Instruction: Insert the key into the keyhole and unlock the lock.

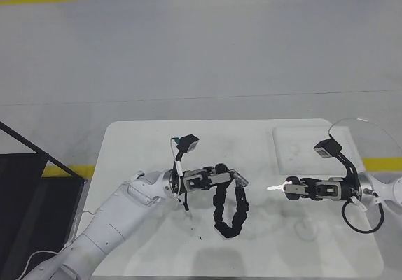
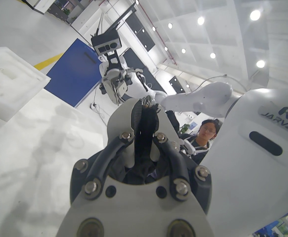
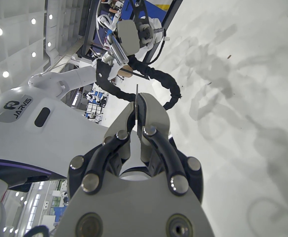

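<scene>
While level, key (image 1: 275, 187) tip toward lock (image 1: 230, 213).

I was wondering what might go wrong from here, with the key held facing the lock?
The thin metal key is pinched in the jaws of the right gripper, so it may twist on contact. The black fabric-sleeved cable lock hangs loosely from the left gripper, its silver cylinder angled, so the key may miss.

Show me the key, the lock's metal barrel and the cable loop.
key (image 3: 136, 91), right wrist view, on its thin blade edge.
lock barrel (image 3: 118, 50), right wrist view, mid shiny cylinder.
cable loop (image 1: 226, 229), top view, bottom of the black loop.
</scene>
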Controlling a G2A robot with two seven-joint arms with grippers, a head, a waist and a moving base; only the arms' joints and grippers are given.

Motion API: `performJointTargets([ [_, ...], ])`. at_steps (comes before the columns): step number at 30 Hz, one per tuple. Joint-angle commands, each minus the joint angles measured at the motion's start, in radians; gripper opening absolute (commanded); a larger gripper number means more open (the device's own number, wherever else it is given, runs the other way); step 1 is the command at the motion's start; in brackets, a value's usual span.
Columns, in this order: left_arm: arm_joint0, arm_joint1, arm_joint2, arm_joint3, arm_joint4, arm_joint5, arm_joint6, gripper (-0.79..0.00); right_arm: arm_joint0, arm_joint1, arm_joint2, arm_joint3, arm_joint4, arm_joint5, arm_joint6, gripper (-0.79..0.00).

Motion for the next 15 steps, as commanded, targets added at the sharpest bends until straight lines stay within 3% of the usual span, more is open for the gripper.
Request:
performJointTargets([
  [1, 0.012, 0.001, -0.004, -0.001, -0.083, 0.000, -0.019, -0.785, 0.000, 0.000, 0.000, 0.000, -0.001, 0.000, -0.001, -0.785],
  [8, 0.028, 0.000, -0.015, 0.023, -0.318, 0.064, -0.123, -0.785, 0.000, 0.000, 0.000, 0.000, -0.001, 0.000, -0.001, -0.785],
  [15, 0.035, -0.022, -0.013, 0.083, -0.471, 0.134, -0.193, -0.785, -0.001, -0.003, -0.003, -0.026, -0.037, -0.012, -0.037, -0.785],
])
